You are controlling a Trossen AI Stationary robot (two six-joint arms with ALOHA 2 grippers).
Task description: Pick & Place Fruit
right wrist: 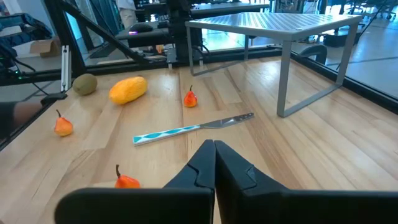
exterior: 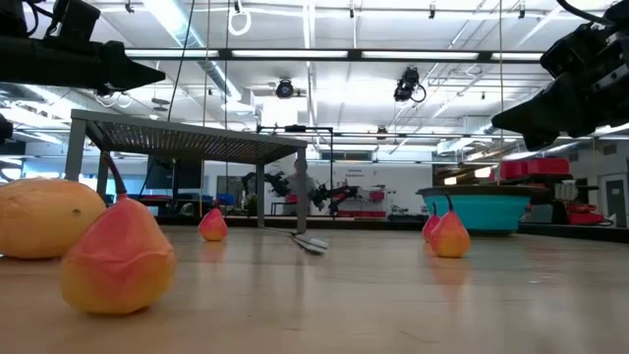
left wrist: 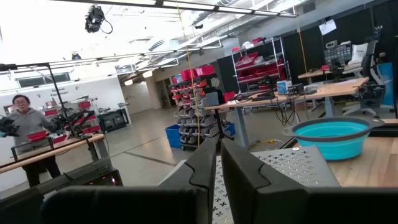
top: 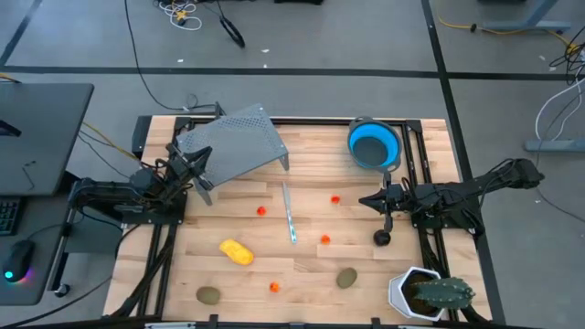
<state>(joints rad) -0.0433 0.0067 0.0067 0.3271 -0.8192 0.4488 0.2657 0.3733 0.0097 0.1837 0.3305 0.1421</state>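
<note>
On the table (top: 302, 265), yellow fruit (top: 236, 251), 2 kiwis (top: 346, 278), left gripper (top: 203, 164) fingers nearly closed, empty, right gripper (top: 373, 201) fingers closed, empty

Four orange-red pears (top: 261, 211), perhaps; two kiwi-like ovals (top: 346, 278).

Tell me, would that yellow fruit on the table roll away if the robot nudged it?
Probably only a little. The yellow fruit is oblong, not round, so it would likely wobble or pivot rather than roll far. Its skin looks smooth in the right wrist view, so a pinch could slip. It rests alone on the flat wooden table, so nothing nearby would stop it.
</note>
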